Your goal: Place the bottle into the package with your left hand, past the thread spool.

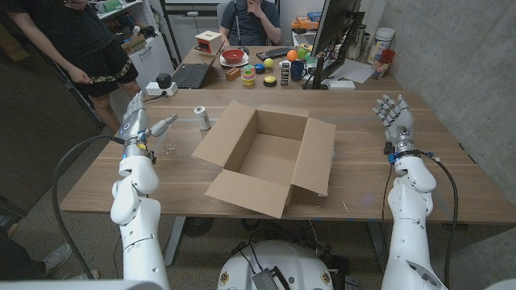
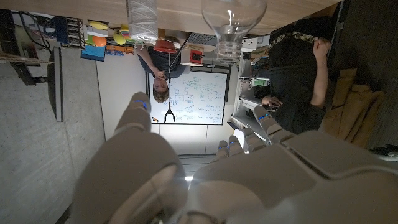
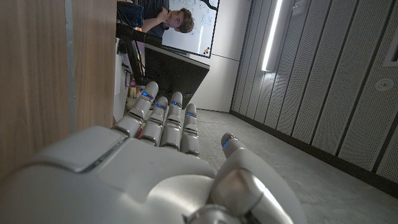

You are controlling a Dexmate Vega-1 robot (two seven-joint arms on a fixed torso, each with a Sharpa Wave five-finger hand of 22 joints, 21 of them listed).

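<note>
A small clear bottle (image 1: 169, 147) stands on the wooden table just to the right of my left hand (image 1: 138, 119), apart from it. That hand is raised with its fingers spread and holds nothing. In the left wrist view the bottle (image 2: 233, 17) and a pale thread spool (image 2: 143, 22) lie beyond my left hand (image 2: 186, 168). The thread spool (image 1: 201, 118) stands between the bottle and the open cardboard package (image 1: 267, 158) at the table's middle. My right hand (image 1: 393, 110) stands at the right side, fingers up and apart, also seen as my right hand (image 3: 161, 162) beside the table surface.
At the far edge are a laptop (image 1: 191, 75), a power strip (image 1: 161, 85), a red bowl (image 1: 234, 56), a row of small objects and a monitor (image 1: 332, 36). One person stands at the back left (image 1: 76, 40), another sits behind the table (image 1: 254, 20).
</note>
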